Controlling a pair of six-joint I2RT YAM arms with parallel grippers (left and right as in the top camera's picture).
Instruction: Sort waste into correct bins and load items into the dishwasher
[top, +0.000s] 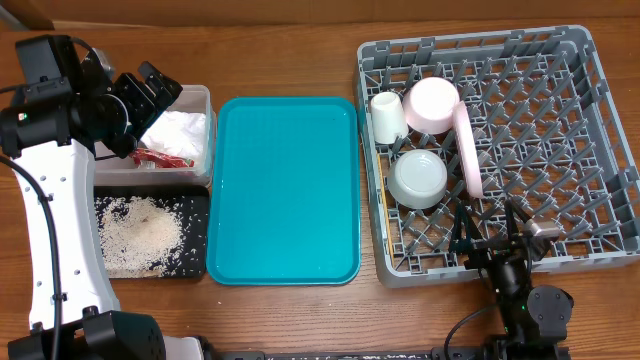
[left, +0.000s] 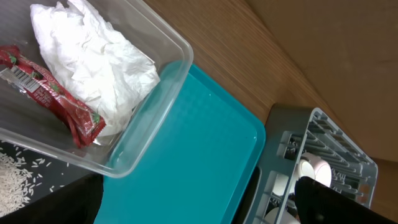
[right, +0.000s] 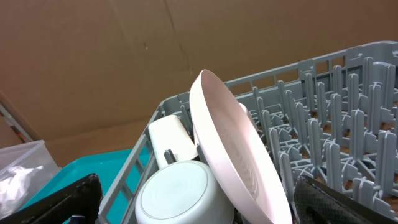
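Observation:
The clear tub (top: 200, 95) holds the crumpled white napkin (top: 187, 132) and the red wrapper (top: 160, 157); both also show in the left wrist view, the napkin (left: 93, 59) and the wrapper (left: 56, 99). Rice grains (top: 140, 232) lie in the black tray (top: 198, 262). The grey dish rack (top: 560, 60) holds the white cup (top: 388, 115), pink bowl (top: 432, 103), upright pink plate (top: 468, 150) and grey-white bowl (top: 418, 180). Thin tan chopsticks (top: 385, 222) lie along its left wall. My left gripper (top: 150, 95) is open and empty above the tub. My right gripper (top: 490, 237) is open and empty at the rack's front.
The teal serving tray (top: 285, 190) lies between the bins and the rack, with nothing on it. A brown cardboard wall stands behind the table. The right wrist view shows the plate (right: 230, 143) leaning over the grey-white bowl (right: 174, 196).

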